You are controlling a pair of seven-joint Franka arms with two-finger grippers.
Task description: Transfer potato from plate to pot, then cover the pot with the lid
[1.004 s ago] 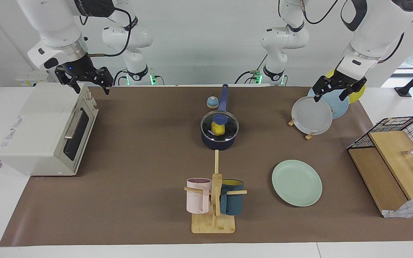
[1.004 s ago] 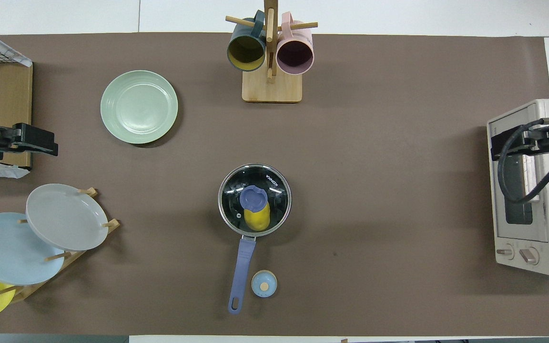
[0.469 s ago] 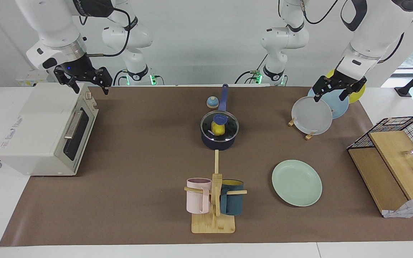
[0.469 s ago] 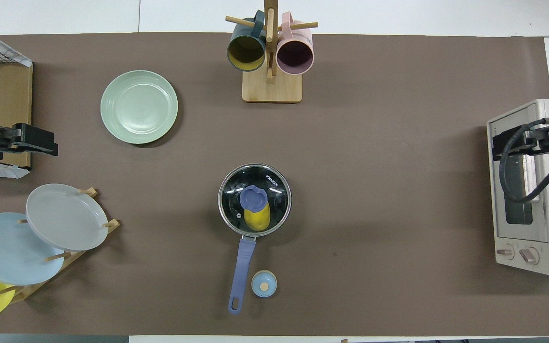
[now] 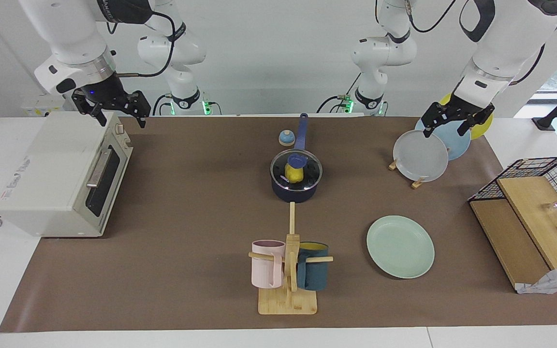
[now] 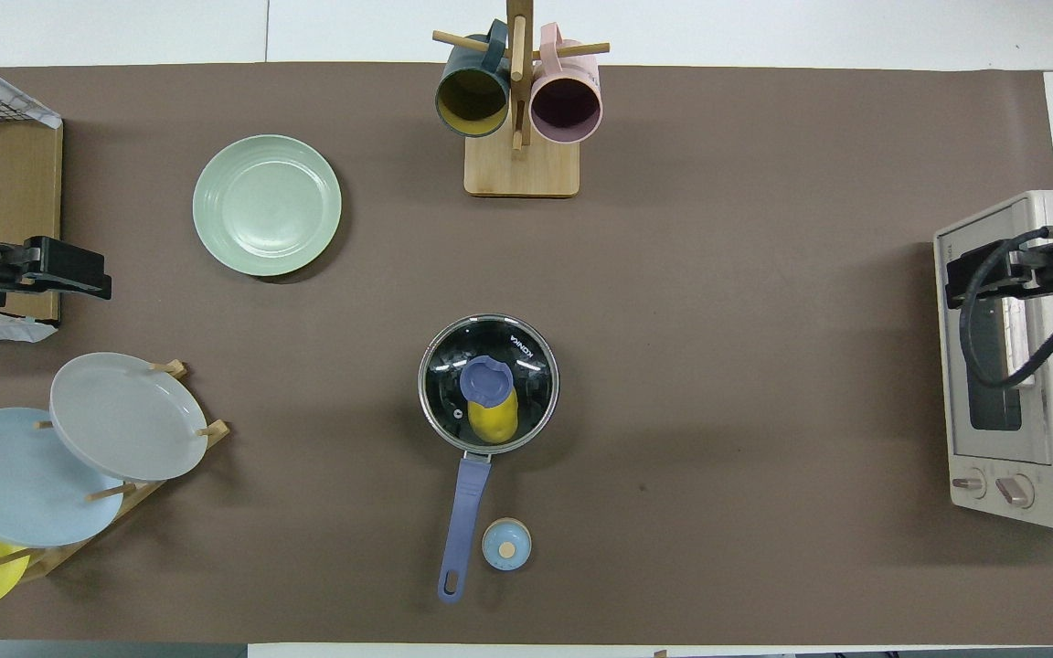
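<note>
I judge the task finished: the potato (image 5: 294, 172) sits inside the pot (image 5: 296, 190), at the centre of the facing frame, and the lid (image 5: 296, 169) rests on the pot's rim with its blue knob up. The plate (image 5: 400, 246), lower right of that frame, is bare. The pot's handle points up the frame, toward the robots.

The left end effector (image 5: 456, 123) hangs open and empty at the upper right, over the upright plates in the rack (image 5: 420, 155), well apart from the pot. The right end effector (image 5: 115, 112) hangs open and empty at the upper left, over the toaster oven (image 5: 61, 176). Neither is clearly nearer to the pot, I think.

The brown mat (image 5: 186, 203) on the desk is flat, with free room around the pot; only the small bell (image 5: 286, 137) stands beside the handle.
</note>
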